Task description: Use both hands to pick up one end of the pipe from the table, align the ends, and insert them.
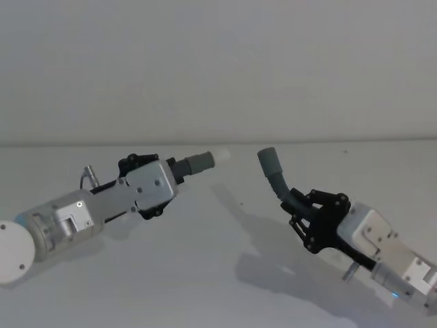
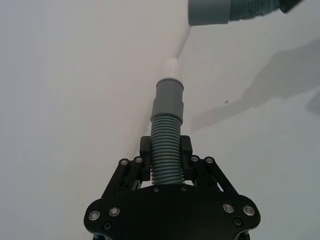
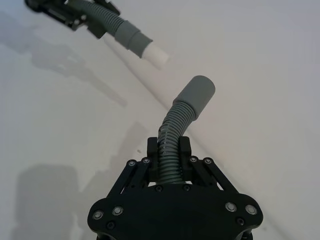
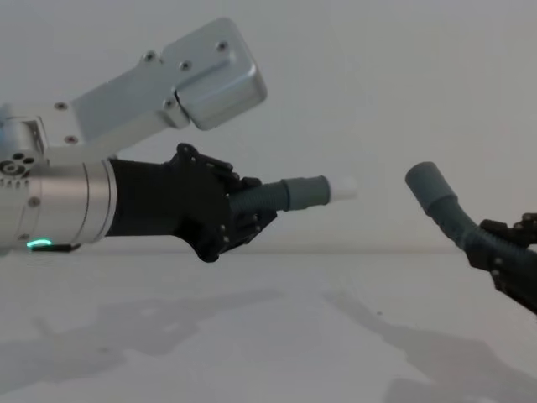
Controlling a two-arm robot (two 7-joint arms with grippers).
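Left gripper (image 2: 165, 156) first: jaws closed snug on the ribbed body of the tipped hose piece (image 2: 168, 107), and its white tip (image 1: 220, 156) points across toward my right side. Right gripper (image 3: 169, 156) is the same story, clamped round the ribs of the hollow-cuffed hose piece (image 3: 176, 122), which bends upward and ends in the hollow cuff (image 1: 268, 160). Both pieces are up off the table (image 1: 205, 273), with their ends near each other and a clear gap between them.

I read this as the aligning step. From the chest view the tip lies roughly level while the cuff's mouth tilts up, so the axes don't match. I'd roll the right wrist until that mouth faces the tip squarely, check it from both wrist views, then close the gap slowly and straight. Both grips sit back on the ribs, so I expect the hose to flex if I push off-axis.

The table is plain white and matte, carrying soft shadows of the arms. A pale grey wall (image 1: 205, 68) stands behind.
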